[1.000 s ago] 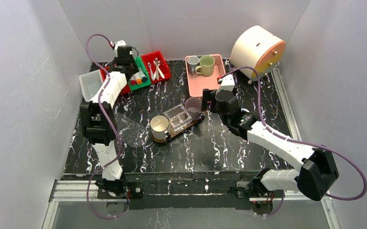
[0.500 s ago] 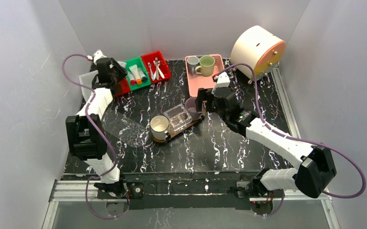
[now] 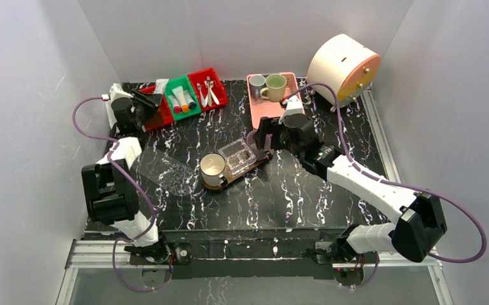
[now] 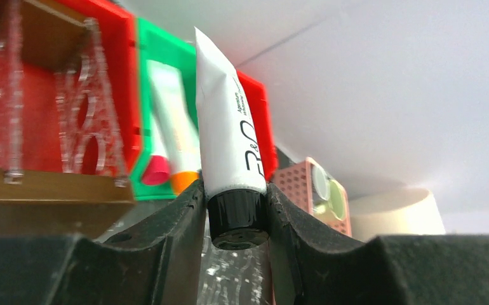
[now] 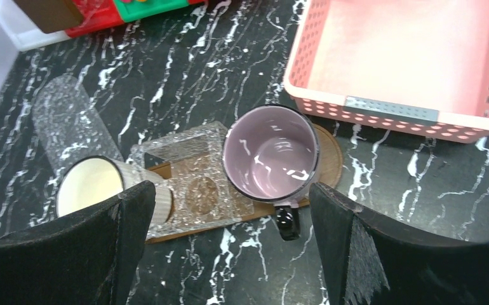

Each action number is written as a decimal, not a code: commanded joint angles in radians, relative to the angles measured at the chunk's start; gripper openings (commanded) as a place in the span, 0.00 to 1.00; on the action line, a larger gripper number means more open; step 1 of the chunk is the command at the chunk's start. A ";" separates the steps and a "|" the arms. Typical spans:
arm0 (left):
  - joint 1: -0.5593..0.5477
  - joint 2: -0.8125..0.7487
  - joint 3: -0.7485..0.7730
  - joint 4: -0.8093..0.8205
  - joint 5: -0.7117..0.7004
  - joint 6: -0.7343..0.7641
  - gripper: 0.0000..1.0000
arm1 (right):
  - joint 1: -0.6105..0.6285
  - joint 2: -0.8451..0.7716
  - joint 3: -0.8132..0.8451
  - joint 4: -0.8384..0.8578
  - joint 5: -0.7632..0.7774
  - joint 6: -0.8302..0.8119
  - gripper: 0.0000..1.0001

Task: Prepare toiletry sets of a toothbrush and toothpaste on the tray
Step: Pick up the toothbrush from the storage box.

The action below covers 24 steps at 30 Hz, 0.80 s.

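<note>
Pink basket (image 5: 381, 108) sits just behind the tray (image 5: 329, 162). Tray carries cream mug (image 5: 93, 187), purple mug (image 5: 270, 152), clear bag (image 5: 185, 171) between them. Right gripper (image 5: 229, 190) spread wide over purple mug, empty. Left gripper (image 4: 235, 219), by the far-left bins, clamps the white tube (image 4: 229, 127) at its black cap. Cap-only hold looks pivot-prone: swing slowly, lead with flat end into a mug, release below rim

My end effector (image 5: 232, 202) is spread wide above the mauve mug (image 5: 270, 152). The mug is upright on the tray (image 5: 328, 160) end. Clear bag (image 5: 185, 175) touches its left, cream mug (image 5: 94, 187) beyond. Pink basket (image 5: 381, 111) just behind.
</note>
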 commanded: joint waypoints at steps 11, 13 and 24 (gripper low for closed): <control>-0.005 -0.288 -0.196 0.382 0.356 -0.200 0.00 | -0.031 0.026 0.164 0.072 -0.229 0.135 0.99; -0.018 -0.311 -0.220 0.407 0.384 -0.216 0.00 | -0.035 0.033 0.176 0.092 -0.253 0.170 0.99; -0.157 -0.428 -0.332 0.431 0.466 -0.202 0.00 | -0.069 0.104 0.241 0.175 -0.404 0.328 0.99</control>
